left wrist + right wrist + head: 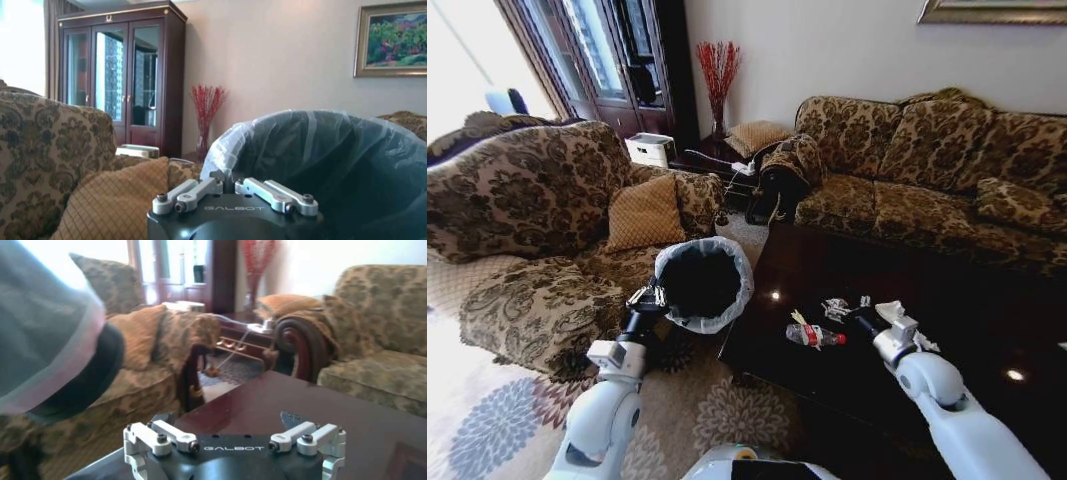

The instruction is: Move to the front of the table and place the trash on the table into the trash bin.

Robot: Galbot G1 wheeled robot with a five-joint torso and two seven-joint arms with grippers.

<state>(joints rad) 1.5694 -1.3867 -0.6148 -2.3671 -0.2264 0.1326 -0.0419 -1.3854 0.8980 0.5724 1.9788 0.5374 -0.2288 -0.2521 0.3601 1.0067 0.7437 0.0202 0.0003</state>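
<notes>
Black trash bin (699,283) gripped at rim by left hand (647,297); right hand (864,322) spread wide over table (947,330).

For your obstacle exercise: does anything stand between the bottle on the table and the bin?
Nothing visible does. The bottle lies near the table edge, and the bin, held by the left gripper, sits just beyond.
</notes>
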